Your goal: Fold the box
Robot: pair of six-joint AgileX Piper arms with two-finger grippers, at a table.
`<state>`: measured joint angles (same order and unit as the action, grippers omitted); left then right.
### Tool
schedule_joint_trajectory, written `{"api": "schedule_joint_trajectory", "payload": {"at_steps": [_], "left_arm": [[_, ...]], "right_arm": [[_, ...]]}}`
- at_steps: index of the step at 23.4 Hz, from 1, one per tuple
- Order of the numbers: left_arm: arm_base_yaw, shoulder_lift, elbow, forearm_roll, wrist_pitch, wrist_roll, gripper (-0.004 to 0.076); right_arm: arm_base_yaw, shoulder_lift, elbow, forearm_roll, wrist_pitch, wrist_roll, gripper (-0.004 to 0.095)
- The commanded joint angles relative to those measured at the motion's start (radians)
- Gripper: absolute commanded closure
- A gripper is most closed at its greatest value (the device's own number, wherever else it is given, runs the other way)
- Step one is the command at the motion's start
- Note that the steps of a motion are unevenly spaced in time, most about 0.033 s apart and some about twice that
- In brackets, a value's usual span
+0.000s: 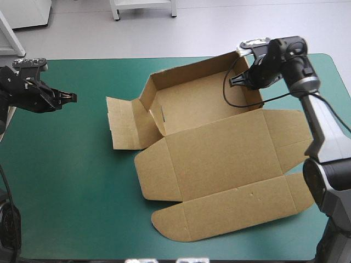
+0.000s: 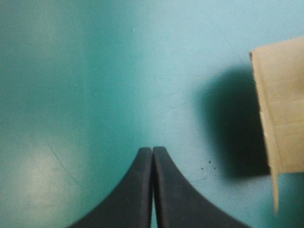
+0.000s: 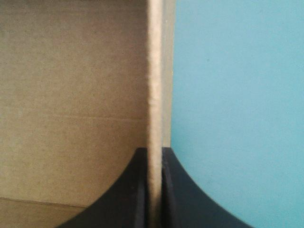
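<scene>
The brown box lies mid-table, its far part raised into walls and its lid flat toward the near edge. My right gripper is at the box's far right wall, shut on the wall's edge, with the board between its fingers. A side flap lies spread at the box's left. My left gripper hovers over the bare teal-green cover near the table's left edge, shut with nothing in it. Ahead of the left gripper and to one side, the flap's corner shows.
The teal-green cover stretches bare between the left gripper and the box's flap. The lid's rounded flaps reach close to the table's near edge.
</scene>
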<state>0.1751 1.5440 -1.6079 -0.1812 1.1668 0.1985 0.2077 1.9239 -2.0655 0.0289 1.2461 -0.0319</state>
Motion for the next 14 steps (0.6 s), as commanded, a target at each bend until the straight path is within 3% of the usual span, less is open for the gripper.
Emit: {"api": "schedule_joint_trajectory", "payload": {"at_steps": [1,4,6,14], "left_arm": [[-0.001,0.003,-0.026,-0.028,-0.047,0.000,0.0732],[-0.001,0.068,-0.026,-0.116,-0.063,0.022,0.0732],[-0.001,0.106,-0.026,-0.166,-0.070,0.051,0.0732],[-0.001,0.191,-0.026,-0.491,-0.094,0.211,0.0732]], "right_arm": [[-0.073,-0.137,-0.038,0.088,0.000,-0.026,0.0925],[-0.167,-0.236,-0.038,0.209,0.000,-0.062,0.0925],[-0.197,-0.298,-0.038,0.218,0.000,-0.064,0.0925],[-0.221,-0.422,-0.038,0.329,0.000,-0.089,0.0925]]}}
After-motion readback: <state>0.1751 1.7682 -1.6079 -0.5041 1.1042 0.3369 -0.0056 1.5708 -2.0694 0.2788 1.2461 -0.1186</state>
